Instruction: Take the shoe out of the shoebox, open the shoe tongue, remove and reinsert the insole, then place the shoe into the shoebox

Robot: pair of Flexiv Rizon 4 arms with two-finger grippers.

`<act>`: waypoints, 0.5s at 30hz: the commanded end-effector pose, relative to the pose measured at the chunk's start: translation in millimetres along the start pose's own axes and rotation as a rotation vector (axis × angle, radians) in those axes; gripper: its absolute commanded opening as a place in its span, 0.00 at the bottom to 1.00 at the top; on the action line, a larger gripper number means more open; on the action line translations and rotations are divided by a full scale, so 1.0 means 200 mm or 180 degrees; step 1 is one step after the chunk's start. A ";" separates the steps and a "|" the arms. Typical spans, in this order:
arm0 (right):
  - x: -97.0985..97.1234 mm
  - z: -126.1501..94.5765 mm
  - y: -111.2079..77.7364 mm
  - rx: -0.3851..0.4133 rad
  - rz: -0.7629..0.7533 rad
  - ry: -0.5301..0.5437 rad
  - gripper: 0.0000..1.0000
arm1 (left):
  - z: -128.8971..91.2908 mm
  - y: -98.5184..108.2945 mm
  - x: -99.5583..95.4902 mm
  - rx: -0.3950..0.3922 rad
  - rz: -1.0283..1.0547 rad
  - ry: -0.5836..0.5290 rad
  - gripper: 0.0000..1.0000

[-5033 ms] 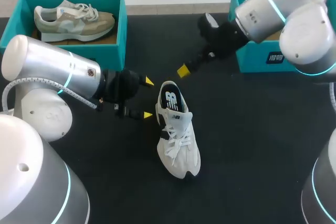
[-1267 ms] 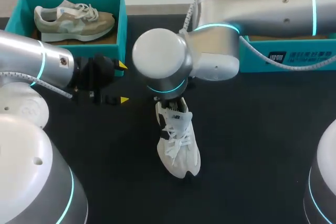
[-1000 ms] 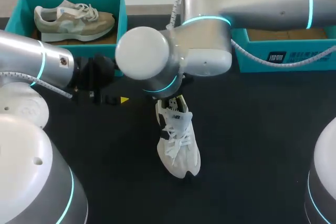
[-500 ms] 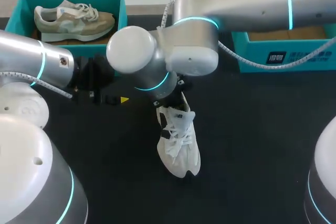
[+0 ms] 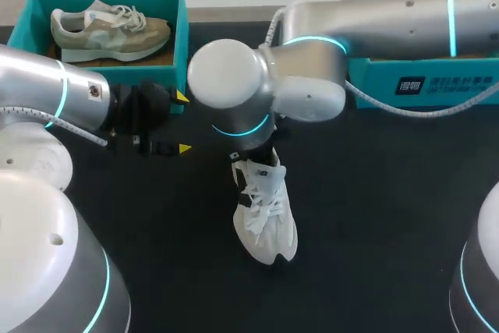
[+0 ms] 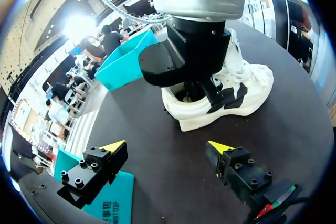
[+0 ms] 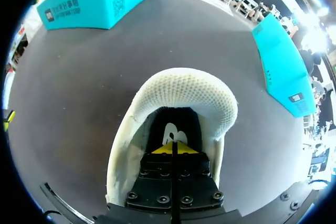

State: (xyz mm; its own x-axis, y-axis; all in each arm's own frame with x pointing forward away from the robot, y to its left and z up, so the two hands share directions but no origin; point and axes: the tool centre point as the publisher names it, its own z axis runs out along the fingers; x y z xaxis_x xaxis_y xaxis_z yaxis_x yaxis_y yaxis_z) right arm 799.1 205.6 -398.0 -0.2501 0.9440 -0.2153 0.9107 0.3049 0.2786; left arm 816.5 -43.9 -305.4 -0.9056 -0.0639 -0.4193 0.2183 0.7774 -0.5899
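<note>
white shoe (image 5: 266,220) upright, black insole (image 7: 171,131) inside

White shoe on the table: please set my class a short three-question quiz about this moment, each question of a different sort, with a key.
1. True or false: the left fingers are shut on the white shoe.
2. Where are the right fingers? A: inside the shoe's heel opening, over the insole. B: on the laces. C: in a shoebox.
3. What lies in the left shoebox?
Key: 1 false, they stand open, apart from it; 2 A; 3 a beige shoe.
</note>
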 end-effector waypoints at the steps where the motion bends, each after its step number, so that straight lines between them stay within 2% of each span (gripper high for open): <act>1: -0.04 -0.10 -0.02 -0.0156 -0.0002 0.0077 0.00 | 0.00 0.00 0.00 -0.0007 0.0002 0.0001 1.00; 8: -0.07 -0.21 0.00 -0.0247 -0.0086 -0.0213 0.00 | 0.00 0.00 0.00 -0.0007 0.0002 0.0001 1.00; 11: -0.08 -0.20 0.00 -0.0129 -0.0220 -0.0331 0.00 | 0.00 0.00 0.00 -0.0007 0.0002 0.0001 1.00; 15: -0.09 -0.13 0.00 0.0012 -0.0364 -0.0423 0.00 | 0.00 0.00 0.00 -0.0007 0.0002 0.0001 1.00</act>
State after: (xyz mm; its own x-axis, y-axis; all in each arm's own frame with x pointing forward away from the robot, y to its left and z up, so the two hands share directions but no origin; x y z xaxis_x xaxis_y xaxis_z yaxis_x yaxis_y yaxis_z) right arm 786.8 183.4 -357.5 -0.3086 0.8855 -0.3474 0.8706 0.4101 0.2720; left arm 816.5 -43.9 -305.5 -0.9056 -0.0639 -0.4193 0.2183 0.7774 -0.5900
